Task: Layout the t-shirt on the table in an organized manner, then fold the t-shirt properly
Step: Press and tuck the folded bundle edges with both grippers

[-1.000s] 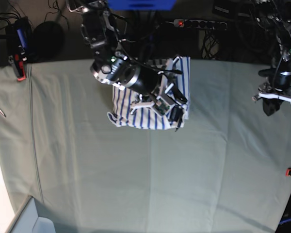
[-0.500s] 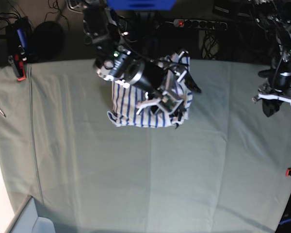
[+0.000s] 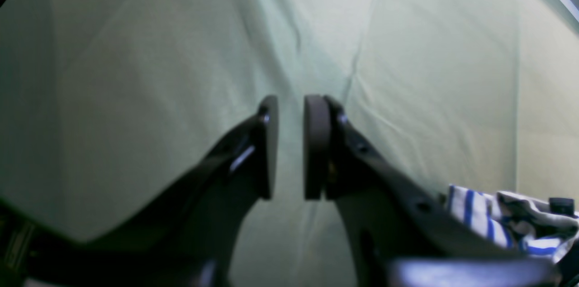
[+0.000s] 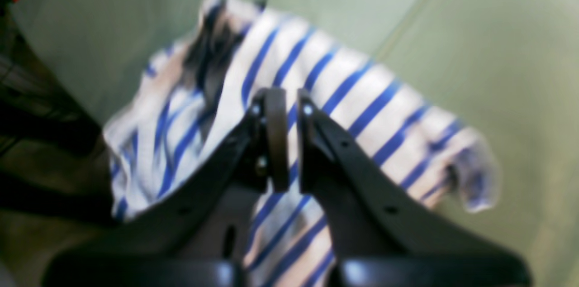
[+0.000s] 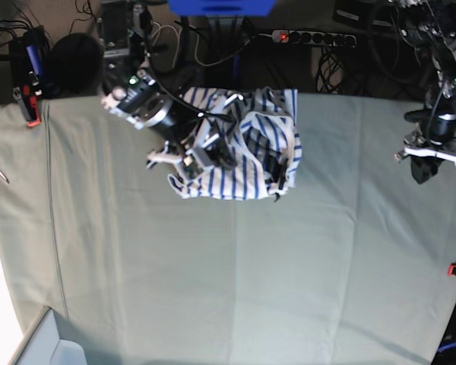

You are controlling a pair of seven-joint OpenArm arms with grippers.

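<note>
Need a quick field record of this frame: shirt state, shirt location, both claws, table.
shirt: t-shirt bunched in a crumpled heap, not spread flat, not folded
shirt location: far-centre part of the table, near its far edge
right claw: right claw shut, above the shirt; nothing visibly pinched between its pads
left claw: left claw slightly apart, empty, over bare cloth off to the side of the shirt
table: pale green cover with creases

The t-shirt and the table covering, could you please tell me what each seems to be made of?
The t-shirt: soft matte cloth, likely cotton knit; it lies bunched in limp folds. The table covering: pale grey-green woven-looking fabric, matte, with long creases and seams running across it.
</note>
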